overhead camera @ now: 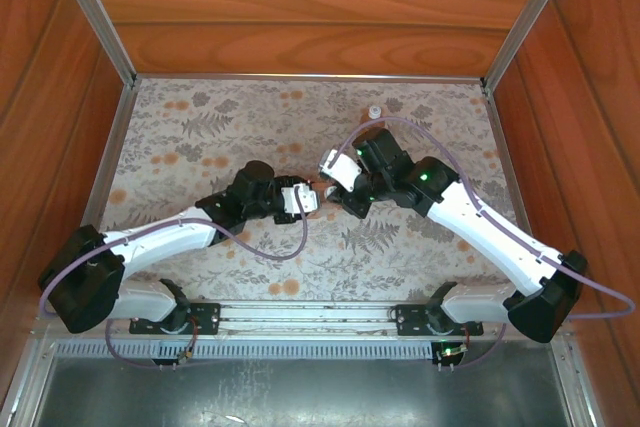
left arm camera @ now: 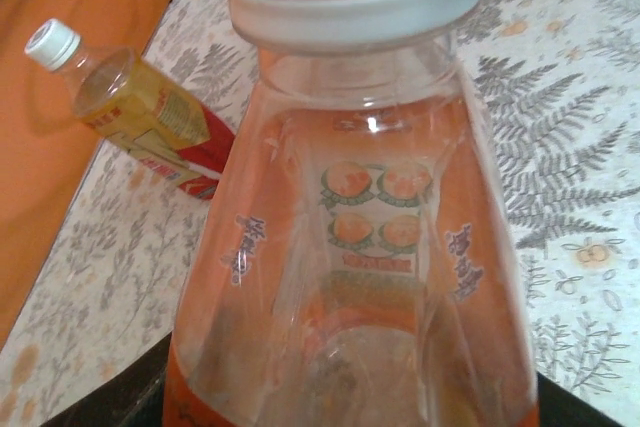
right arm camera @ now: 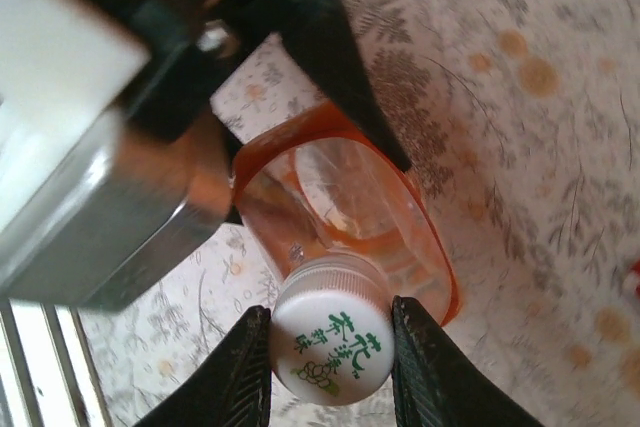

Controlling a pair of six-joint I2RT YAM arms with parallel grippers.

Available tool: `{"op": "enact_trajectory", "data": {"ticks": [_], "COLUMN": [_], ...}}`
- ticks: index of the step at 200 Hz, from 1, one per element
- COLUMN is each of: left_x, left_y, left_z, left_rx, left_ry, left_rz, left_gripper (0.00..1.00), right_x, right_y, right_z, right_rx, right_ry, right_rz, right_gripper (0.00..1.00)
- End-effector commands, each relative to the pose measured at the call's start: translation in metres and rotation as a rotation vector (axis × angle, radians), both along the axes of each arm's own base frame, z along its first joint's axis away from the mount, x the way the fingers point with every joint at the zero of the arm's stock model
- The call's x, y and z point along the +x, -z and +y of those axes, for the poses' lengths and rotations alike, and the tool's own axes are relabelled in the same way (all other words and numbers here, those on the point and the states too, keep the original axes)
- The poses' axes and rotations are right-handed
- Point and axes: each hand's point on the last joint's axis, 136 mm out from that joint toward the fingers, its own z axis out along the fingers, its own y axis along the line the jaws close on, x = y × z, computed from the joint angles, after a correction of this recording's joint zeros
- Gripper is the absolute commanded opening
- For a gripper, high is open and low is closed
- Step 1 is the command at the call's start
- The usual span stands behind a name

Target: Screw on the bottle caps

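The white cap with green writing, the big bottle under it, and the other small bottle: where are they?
White cap (right arm camera: 330,342): right wrist view, its printed top.
Big bottle (left arm camera: 370,237): left wrist view, its clear front wall.
Small bottle (left arm camera: 135,112): left wrist view, its yellow labelled side.

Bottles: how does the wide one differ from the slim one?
Left gripper holds the wide bottle, right gripper closed on its cap; slim bottle stands free, farther back. Wide one shows orange print, slim one a yellow-red label. Both wear white caps.
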Motion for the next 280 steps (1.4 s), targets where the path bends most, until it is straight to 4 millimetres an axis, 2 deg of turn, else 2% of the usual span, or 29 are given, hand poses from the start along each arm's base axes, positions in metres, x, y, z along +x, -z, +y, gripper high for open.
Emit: {"op": "enact_trajectory", "data": {"ticks": [1, 12, 33, 61, 79, 103, 113, 133, 152, 167, 190, 213, 280], "left_x": [0.013, 0.015, 0.014, 0.013, 0.012, 0.012, 0.011, 0.008, 0.005, 0.0, -0.008, -0.017, -0.019], "left_y": [-0.001, -0.001, 0.001, 0.003, 0.003, 0.001, 0.002, 0.004, 0.005, 0.007, 0.01, 0.015, 0.018], "left_z": [0.0, 0.0, -0.002, -0.002, -0.001, 0.001, 0.001, 0.003, 0.003, 0.003, 0.001, 0.0, 0.003], "left_rx": [0.055, 0.057, 0.065, 0.072, 0.074, 0.064, 0.059, 0.057, 0.061, 0.068, 0.074, 0.082, 0.083], "left_ry": [-0.036, -0.041, -0.026, -0.014, -0.015, -0.026, -0.03, -0.028, -0.013, 0.019, 0.079, 0.139, 0.134], "left_rz": [-0.068, -0.069, -0.073, -0.078, -0.079, -0.072, -0.063, -0.054, -0.059, -0.069, -0.08, -0.09, -0.083], "left_gripper": [0.54, 0.54, 0.54, 0.54, 0.54, 0.54, 0.54, 0.54, 0.54, 0.55, 0.55, 0.55, 0.55], "right_x": [0.022, 0.028, 0.027, 0.025, 0.023, 0.021, 0.019, 0.011, -0.002, -0.015, -0.03, -0.04, -0.029], "right_y": [-0.002, 0.004, 0.017, 0.012, 0.006, 0.004, 0.003, -0.004, -0.01, -0.015, -0.021, -0.022, -0.005], "right_z": [-0.002, -0.01, -0.014, -0.018, -0.016, -0.012, -0.01, -0.004, -0.002, -0.004, -0.01, -0.017, -0.018], "right_rx": [0.135, 0.155, 0.187, 0.206, 0.207, 0.182, 0.174, 0.164, 0.154, 0.149, 0.136, 0.028, -0.231], "right_ry": [0.382, 0.528, 0.647, 0.675, 0.642, 0.569, 0.525, 0.361, 0.178, 0.018, -0.193, -0.407, -0.577], "right_rz": [0.145, 0.193, 0.276, 0.282, 0.274, 0.247, 0.234, 0.167, 0.08, -0.01, -0.193, -0.333, -0.333], "right_gripper": [0.0, 0.0, 0.0, 0.03, 0.09, 0.23, 0.33, 0.53, 0.66, 0.72, 0.69, 0.68, 0.59]}}
